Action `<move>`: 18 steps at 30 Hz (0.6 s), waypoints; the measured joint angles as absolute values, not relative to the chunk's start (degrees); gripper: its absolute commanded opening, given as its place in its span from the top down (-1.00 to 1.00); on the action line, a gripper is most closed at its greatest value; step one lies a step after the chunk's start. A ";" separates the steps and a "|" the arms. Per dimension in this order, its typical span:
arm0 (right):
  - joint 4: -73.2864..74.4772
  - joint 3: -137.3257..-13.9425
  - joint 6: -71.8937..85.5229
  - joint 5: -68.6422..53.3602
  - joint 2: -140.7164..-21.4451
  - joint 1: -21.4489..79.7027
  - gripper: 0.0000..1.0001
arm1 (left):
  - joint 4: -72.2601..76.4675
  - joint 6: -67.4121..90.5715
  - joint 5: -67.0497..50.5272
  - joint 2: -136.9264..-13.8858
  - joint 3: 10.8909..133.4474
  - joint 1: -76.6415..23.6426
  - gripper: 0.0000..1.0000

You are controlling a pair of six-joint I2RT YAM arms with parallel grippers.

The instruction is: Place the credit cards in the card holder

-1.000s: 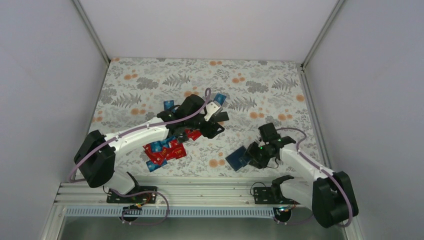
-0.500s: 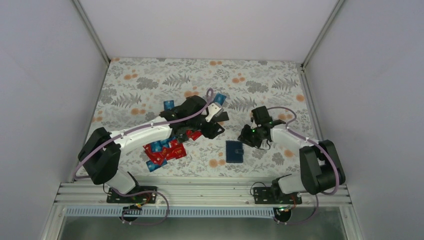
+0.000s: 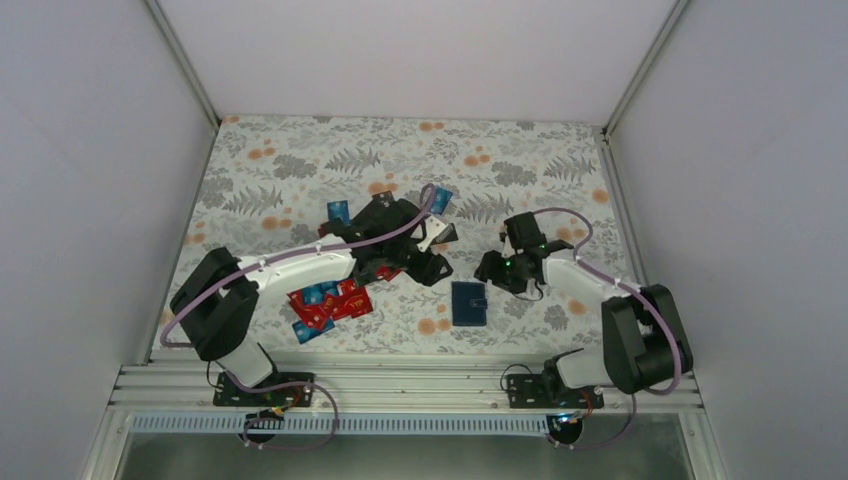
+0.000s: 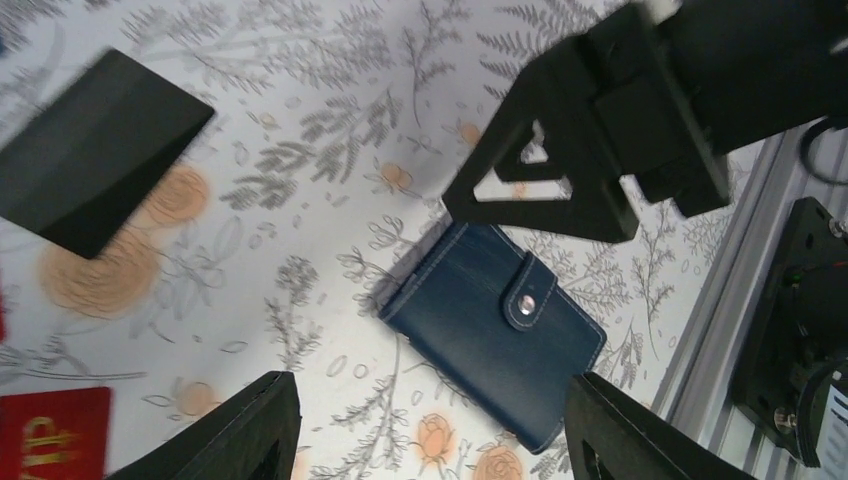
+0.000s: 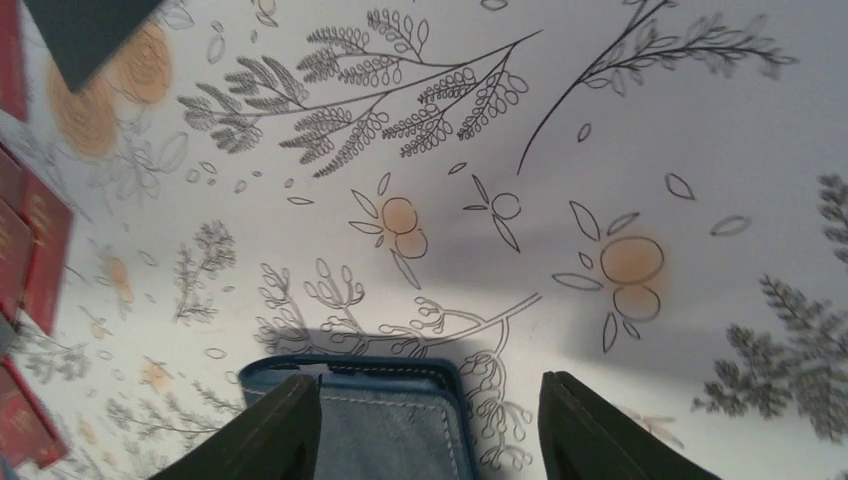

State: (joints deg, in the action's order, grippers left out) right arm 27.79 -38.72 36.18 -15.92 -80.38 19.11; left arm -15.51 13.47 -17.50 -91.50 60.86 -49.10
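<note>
Card holder (image 3: pixel 468 303) lies flat and snapped shut by the counter's near edge, likely set there for opening. Right gripper (image 5: pixel 430 379) and left gripper (image 4: pixel 430 380) hover near it, both spread, empty. Credit cards (image 3: pixel 325 300) heaped left of it

In the right wrist view, the bottom edge cuts off all but the top strip of the card holder (image 5: pixel 385 420), and both fingers of the right gripper (image 5: pixel 430 382) run out of frame there too. Red cards (image 5: pixel 25 250) slip off the left edge and a black card (image 5: pixel 90 25) off the top. In the left wrist view that gripper's dark bulk covers the holder's upper corner, the black card at upper left is soft with blur, and a red one at lower left is clipped by the corner. From overhead, the left arm (image 3: pixel 300 266) hides part of the credit cards (image 3: pixel 325 302), whose markings are too small to read.
</note>
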 measured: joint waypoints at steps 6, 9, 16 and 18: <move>29.43 -36.93 34.44 -17.41 -74.72 19.14 -0.24 | -15.94 17.43 -18.48 -96.27 61.41 -52.49 -0.25; 30.13 -34.92 34.74 -18.74 -72.93 19.33 -0.17 | -15.90 19.38 -19.18 -99.81 62.26 -54.50 -0.19; 32.01 -29.95 35.97 -20.40 -67.29 20.29 0.15 | -14.76 23.42 -21.28 -104.95 62.81 -55.77 -0.14; 32.27 -29.08 36.29 -20.86 -66.26 20.82 0.20 | -14.46 24.25 -21.65 -105.71 62.81 -55.72 -0.13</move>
State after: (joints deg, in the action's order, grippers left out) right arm 32.27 -29.08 36.29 -20.86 -66.26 20.82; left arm -14.46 24.25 -21.65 -105.71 62.81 -55.72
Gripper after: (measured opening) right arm 0.437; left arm 0.573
